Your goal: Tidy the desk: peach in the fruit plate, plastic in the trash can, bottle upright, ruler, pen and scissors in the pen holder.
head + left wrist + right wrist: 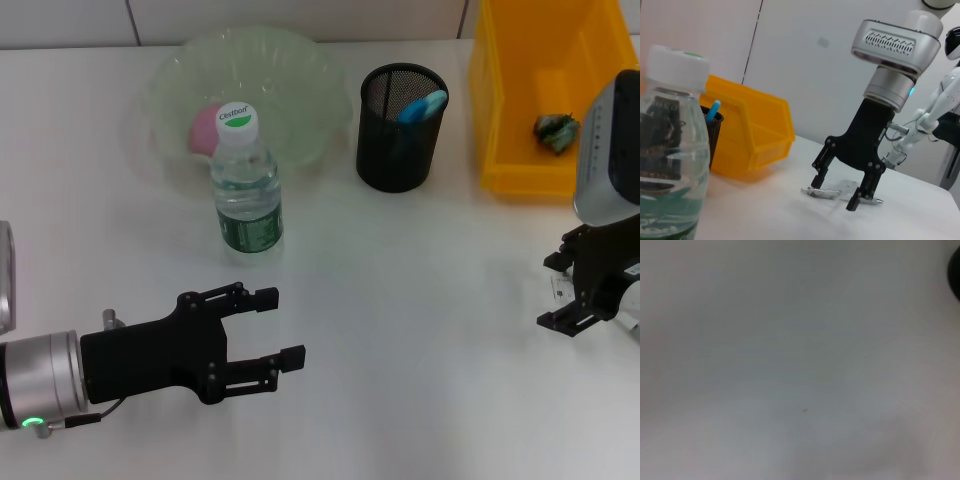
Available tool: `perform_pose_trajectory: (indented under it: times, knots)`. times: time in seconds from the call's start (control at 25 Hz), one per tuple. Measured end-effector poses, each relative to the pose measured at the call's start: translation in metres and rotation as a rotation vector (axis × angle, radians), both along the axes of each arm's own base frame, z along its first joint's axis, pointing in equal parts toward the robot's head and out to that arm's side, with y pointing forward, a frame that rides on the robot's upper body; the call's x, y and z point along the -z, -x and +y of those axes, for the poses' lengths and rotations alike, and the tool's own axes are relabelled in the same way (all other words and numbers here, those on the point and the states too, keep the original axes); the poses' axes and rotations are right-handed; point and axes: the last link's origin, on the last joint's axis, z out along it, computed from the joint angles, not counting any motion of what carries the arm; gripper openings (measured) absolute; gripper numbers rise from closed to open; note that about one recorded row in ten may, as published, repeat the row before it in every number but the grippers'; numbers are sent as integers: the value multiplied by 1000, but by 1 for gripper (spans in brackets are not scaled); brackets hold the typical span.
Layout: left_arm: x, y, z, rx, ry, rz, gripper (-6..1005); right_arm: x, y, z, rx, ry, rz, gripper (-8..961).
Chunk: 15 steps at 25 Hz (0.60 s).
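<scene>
I see white desk (420, 300) under both claws, left gripper (278, 327) spread wide, bottle (246, 185) upright beyond it, right gripper (836, 192) fingers apart, tips straddling a clear ruler (832, 192), grey wall (805, 60) behind.

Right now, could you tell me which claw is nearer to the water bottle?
Left. The left claw is open just in front of the upright water bottle, apart from it. The right claw is open far across the table, down over a small item.
</scene>
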Motion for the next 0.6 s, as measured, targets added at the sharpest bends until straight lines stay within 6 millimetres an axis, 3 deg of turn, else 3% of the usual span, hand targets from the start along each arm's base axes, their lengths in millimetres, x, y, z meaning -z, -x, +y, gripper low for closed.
perform_pose_trajectory:
  times: [0.6]
  knots:
    - [0, 0, 1, 0, 0, -1, 794, 6, -6, 3, 7, -9, -6, 689]
